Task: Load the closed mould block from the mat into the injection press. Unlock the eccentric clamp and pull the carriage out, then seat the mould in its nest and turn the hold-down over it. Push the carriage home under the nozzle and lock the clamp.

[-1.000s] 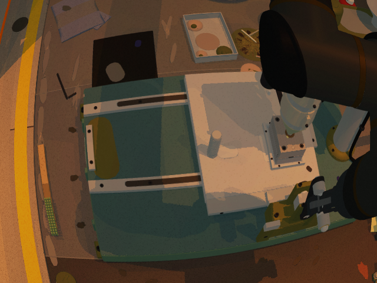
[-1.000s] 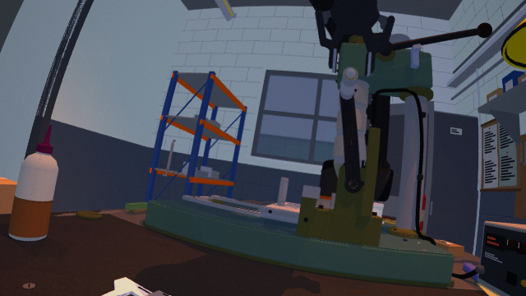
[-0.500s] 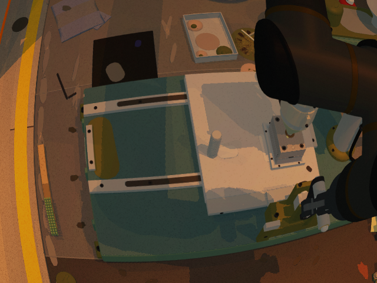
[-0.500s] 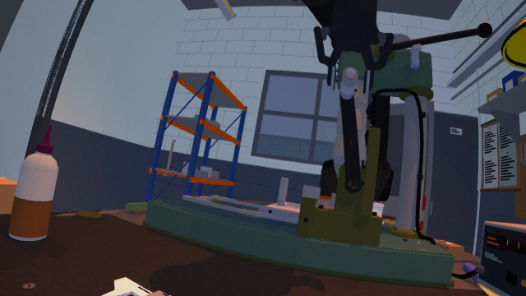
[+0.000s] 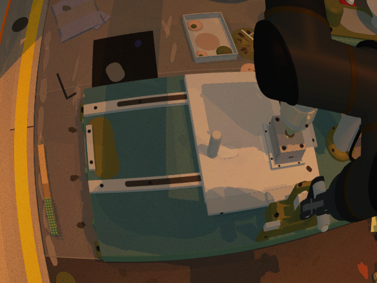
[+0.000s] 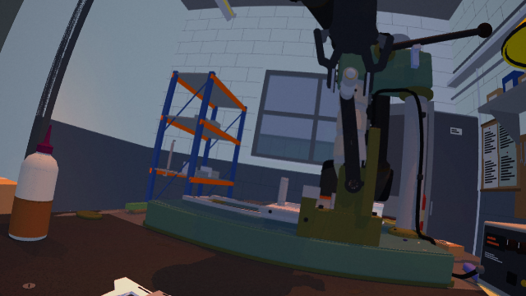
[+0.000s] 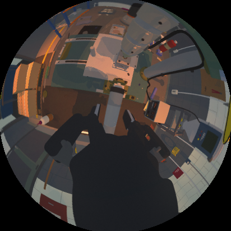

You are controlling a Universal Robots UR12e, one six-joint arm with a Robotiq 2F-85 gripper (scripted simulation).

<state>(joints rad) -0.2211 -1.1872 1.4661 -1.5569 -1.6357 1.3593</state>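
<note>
The press's green base carries a white carriage at the right end of two slotted rails, under the nozzle. A grey mould block sits in the carriage's nest below the nozzle. A white pull post stands on the carriage. The olive eccentric clamp bracket sits at the base's near right edge. Its lever stands upright, ending in a white handle. My gripper is around that handle, fingers apart and not gripping it. The black mat is behind the base.
The press column and its black cable stand right of the clamp. A long press lever juts out overhead. A glue bottle stands at the table's left. A tray lies behind the base. A control box sits at the right.
</note>
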